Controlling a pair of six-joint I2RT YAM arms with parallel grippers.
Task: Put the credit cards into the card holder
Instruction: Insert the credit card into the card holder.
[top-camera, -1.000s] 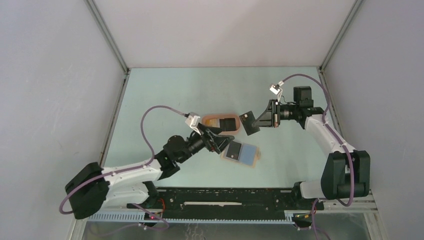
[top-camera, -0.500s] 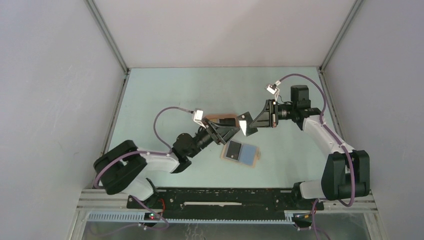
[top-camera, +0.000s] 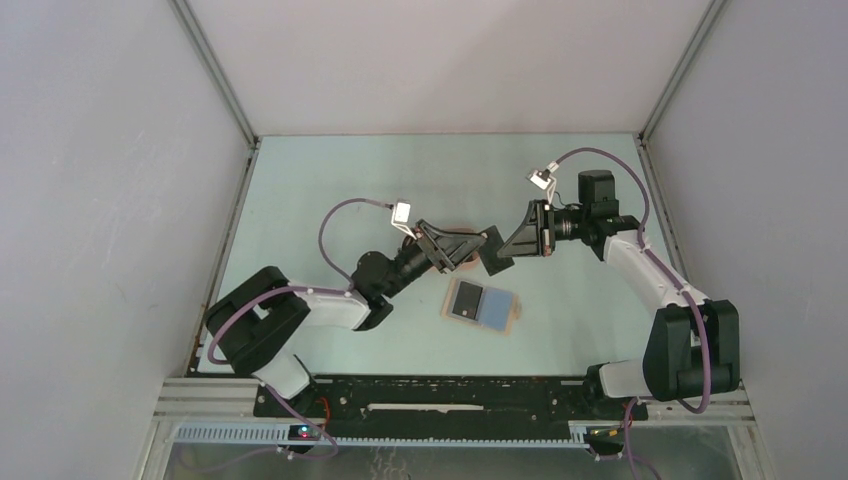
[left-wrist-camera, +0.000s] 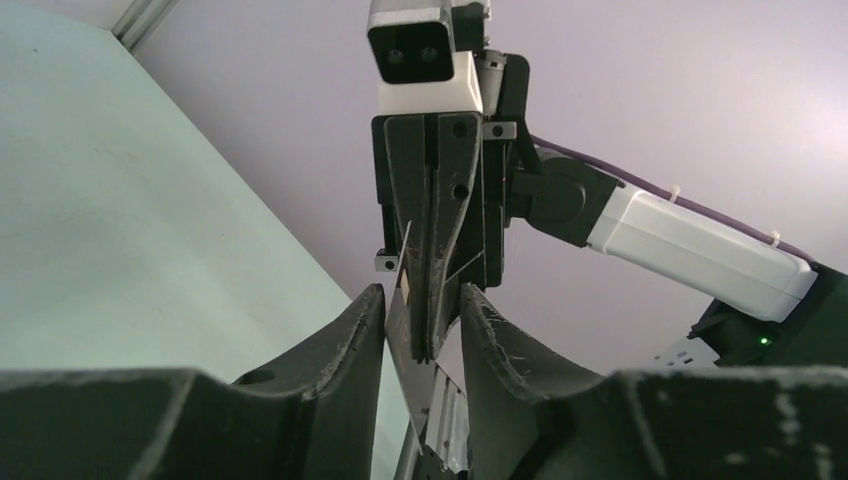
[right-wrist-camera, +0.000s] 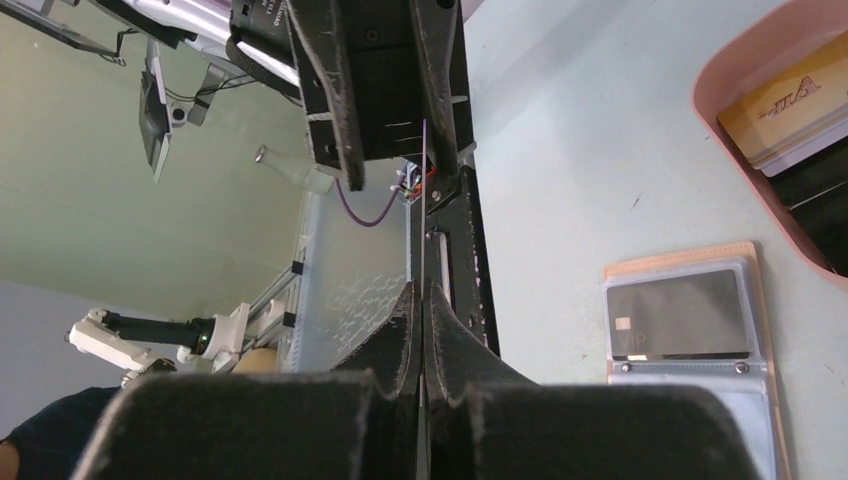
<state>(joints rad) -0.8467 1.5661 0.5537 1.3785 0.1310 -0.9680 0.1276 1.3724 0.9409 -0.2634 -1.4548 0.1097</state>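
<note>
a: over the pale green table (top-camera: 330, 180) we see two arms meet in mid-air. what does the right gripper (right-wrist-camera: 422, 300) carry?

b: a black card (top-camera: 494, 254), pinched tight between its fingertips and held roughly flat, clear of the table.

a: and the left gripper (left-wrist-camera: 420, 305)?

b: we find its fingers (left-wrist-camera: 365, 330) standing on either side of that same card, with a plain gap showing on at least one side. the jaws are parted and have no hold on the card.

a: where is the card holder (right-wrist-camera: 680, 260)?

b: it lies open and flat on the table, on the side of the meeting grippers nearer the arm bases. we make out a dark grey card (right-wrist-camera: 680, 315) in one pocket and an empty pale blue pocket beside it.

a: anything else?

b: a salmon-pink tray (right-wrist-camera: 715, 80) sits near the holder but apart from it. inside are a yellow-orange card (right-wrist-camera: 790, 100) and a second black card (right-wrist-camera: 820, 190). from above, the left gripper hides most of the tray.
</note>
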